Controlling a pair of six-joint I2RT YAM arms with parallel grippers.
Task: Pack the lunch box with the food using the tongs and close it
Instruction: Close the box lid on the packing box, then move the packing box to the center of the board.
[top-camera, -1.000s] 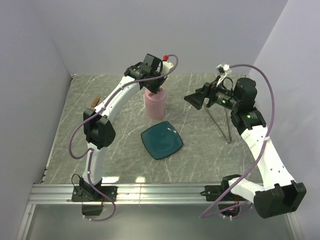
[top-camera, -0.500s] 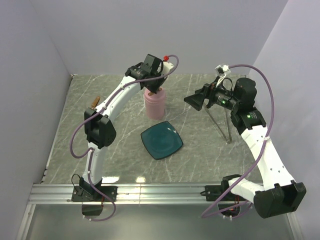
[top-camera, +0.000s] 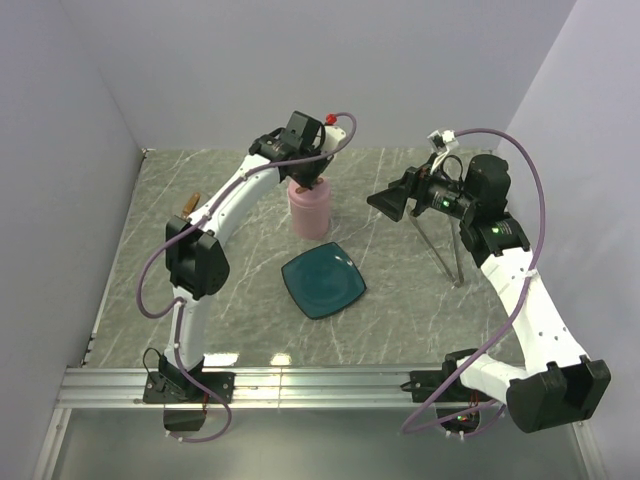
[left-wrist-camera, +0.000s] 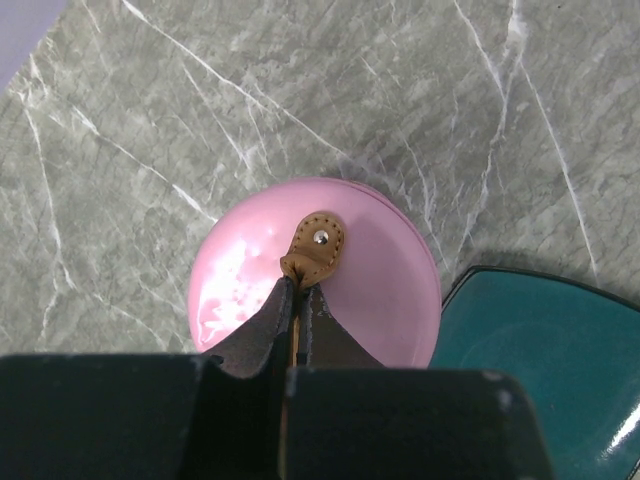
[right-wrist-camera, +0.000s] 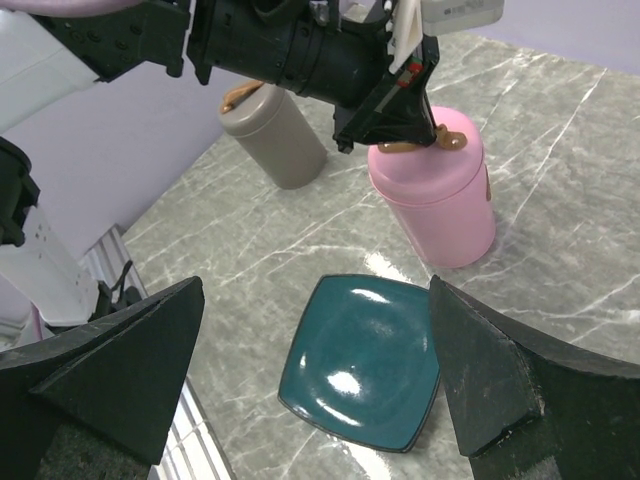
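Marble bench (top-camera: 400, 290) below: your left fingers (left-wrist-camera: 295, 320) pinch the floppy leather tab (left-wrist-camera: 315, 245) between their tips on the probably light, slick lunch box lid (left-wrist-camera: 380, 290); right fingers (top-camera: 392, 200) hang spread, empty.

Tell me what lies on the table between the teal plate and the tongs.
Nothing; the top external view shows only bare marble tabletop between the teal plate and the tongs.

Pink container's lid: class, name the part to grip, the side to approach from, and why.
The tan leather tab at its centre, from above: it stands proud of the smooth round lid, thin enough to pinch, as the left gripper does.
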